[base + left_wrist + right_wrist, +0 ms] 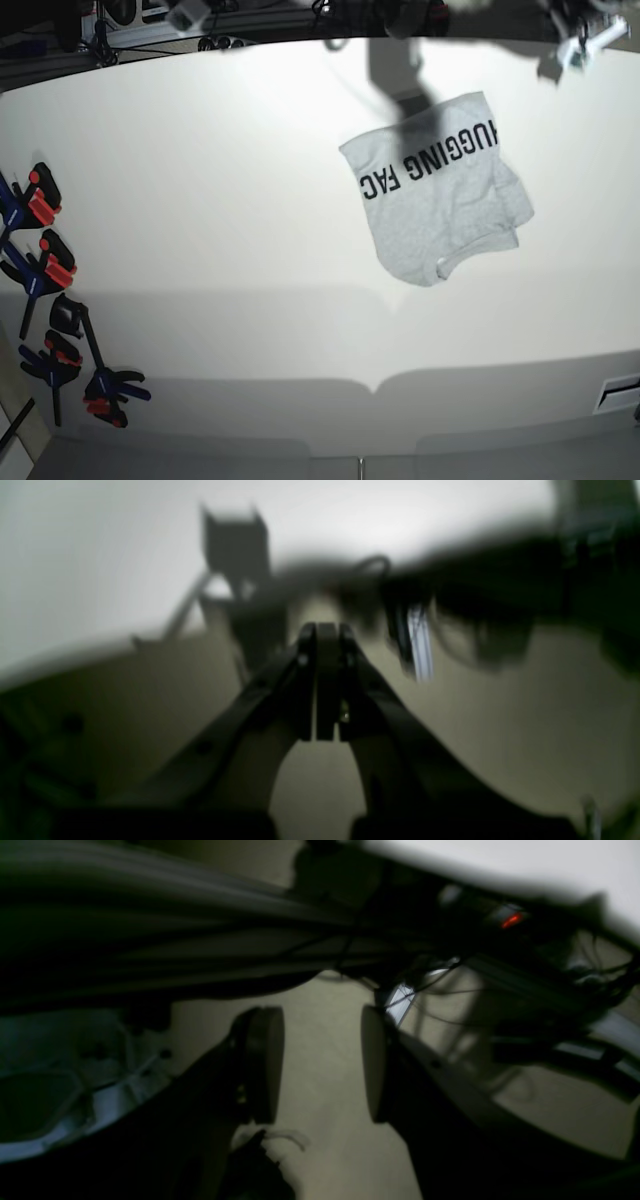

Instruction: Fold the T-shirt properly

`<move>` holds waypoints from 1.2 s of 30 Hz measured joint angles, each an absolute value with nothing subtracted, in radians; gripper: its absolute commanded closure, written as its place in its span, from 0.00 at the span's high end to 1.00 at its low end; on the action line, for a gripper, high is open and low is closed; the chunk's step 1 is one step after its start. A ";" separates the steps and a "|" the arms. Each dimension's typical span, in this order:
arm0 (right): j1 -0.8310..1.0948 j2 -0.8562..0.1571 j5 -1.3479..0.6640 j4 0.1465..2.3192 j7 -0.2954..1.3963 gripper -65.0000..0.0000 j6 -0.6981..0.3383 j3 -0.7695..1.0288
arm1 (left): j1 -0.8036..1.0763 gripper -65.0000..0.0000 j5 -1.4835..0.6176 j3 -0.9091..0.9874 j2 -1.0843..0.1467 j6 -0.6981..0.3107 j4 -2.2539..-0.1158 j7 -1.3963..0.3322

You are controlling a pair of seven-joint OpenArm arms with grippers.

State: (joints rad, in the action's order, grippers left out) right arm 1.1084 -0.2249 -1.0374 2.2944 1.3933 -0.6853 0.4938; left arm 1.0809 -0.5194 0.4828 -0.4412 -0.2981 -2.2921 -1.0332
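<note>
The white table (220, 200) fills most of the base view. On its far right part lies the T-shirt (435, 205), a light grey folded bundle set at a slant, printed side up, with black block letters running across its upper half and reading upside down from this view. A sleeve edge sticks out at its right side, and a dark shadow falls over the middle of its upper edge. Along the table's left edge lie several clamps (50, 320) with black, red and blue parts, well apart from the shirt.

Neither arm shows clearly in the base view. In the left wrist view, which is blurred, the left pincer (327, 680) has its two dark fingers pressed flat together with nothing between them. In the right wrist view the right pincer (322, 1065) stands parted, its long, flat pads facing each other across an empty gap.
</note>
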 measured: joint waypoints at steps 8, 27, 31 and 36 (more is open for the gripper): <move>1.148 -0.317 -0.602 1.831 0.899 0.37 -0.692 0.282 | 1.123 0.00 -0.514 0.343 -0.439 -0.452 -1.845 -0.754; 0.390 -0.293 -0.027 0.297 -0.322 0.37 -0.380 -0.468 | 0.388 0.00 0.141 0.213 -0.237 -0.482 -0.396 0.270; 0.314 -0.258 -0.025 0.248 -0.319 0.37 -0.371 -0.506 | 0.290 0.00 0.212 0.213 -0.218 -0.481 -0.376 0.224; 0.299 -0.249 -0.026 0.243 -0.319 0.37 -0.371 -0.511 | 0.254 0.00 0.307 0.213 -0.220 -0.480 -0.372 0.206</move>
